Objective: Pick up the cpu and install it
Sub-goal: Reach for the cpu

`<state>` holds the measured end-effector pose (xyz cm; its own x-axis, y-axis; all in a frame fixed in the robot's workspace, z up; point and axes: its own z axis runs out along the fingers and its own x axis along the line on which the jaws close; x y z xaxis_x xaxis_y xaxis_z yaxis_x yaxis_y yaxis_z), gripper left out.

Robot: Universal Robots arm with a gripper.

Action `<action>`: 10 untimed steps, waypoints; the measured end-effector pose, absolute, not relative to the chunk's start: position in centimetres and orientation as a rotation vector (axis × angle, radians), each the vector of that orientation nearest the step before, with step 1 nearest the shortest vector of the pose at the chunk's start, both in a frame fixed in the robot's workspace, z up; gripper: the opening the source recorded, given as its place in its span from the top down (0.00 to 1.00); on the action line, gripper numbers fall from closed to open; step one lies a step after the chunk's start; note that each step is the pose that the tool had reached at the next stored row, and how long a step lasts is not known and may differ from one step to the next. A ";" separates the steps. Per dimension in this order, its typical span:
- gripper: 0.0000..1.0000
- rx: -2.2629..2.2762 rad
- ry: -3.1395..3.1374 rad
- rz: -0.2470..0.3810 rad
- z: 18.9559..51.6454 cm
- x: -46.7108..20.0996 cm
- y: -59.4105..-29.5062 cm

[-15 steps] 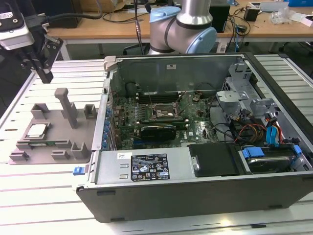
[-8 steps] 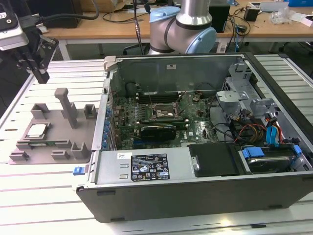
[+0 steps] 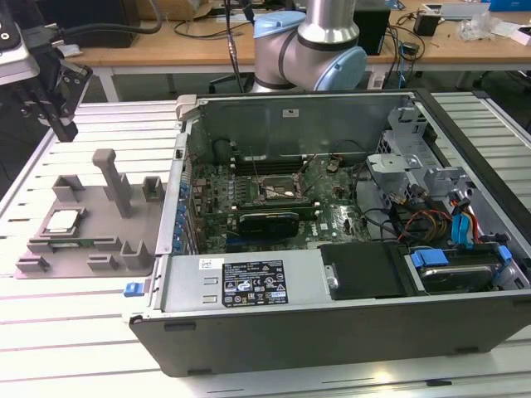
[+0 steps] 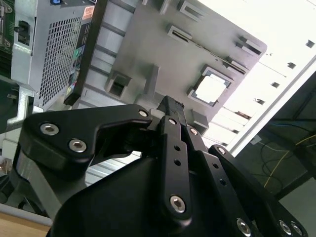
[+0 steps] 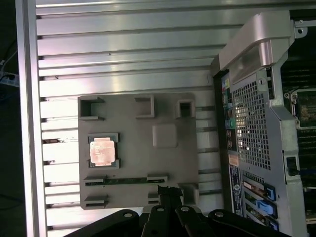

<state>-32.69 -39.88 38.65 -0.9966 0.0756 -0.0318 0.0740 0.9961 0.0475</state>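
exterior view, cpu (image 3: 62,220) in grey tray (image 3: 104,217), tool (image 3: 64,130) apart

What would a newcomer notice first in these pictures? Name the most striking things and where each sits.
The big open computer case lies on its side on the slatted table, its green motherboard exposed. At the exterior view's left a grey tray holds the silvery cpu, with the black gripper raised near it.

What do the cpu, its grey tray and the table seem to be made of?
The cpu: metal top, probably, with a pale dull sheen. The grey tray: likely plastic, matte and uniform, with moulded posts. The table: seemingly aluminium, ribbed slats with bright reflections.
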 end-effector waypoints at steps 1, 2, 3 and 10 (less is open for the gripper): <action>0.89 0.116 3.105 0.072 38.6 -32.8 -39.9; 0.89 0.116 3.105 0.072 38.6 -32.8 -39.9; 0.89 0.116 3.105 0.072 38.6 -32.9 -39.9; 0.89 0.116 3.105 0.072 37.4 -34.4 -39.9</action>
<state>-34.38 -39.88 37.44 -0.9966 0.0756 -0.0320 0.0740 0.9961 0.0476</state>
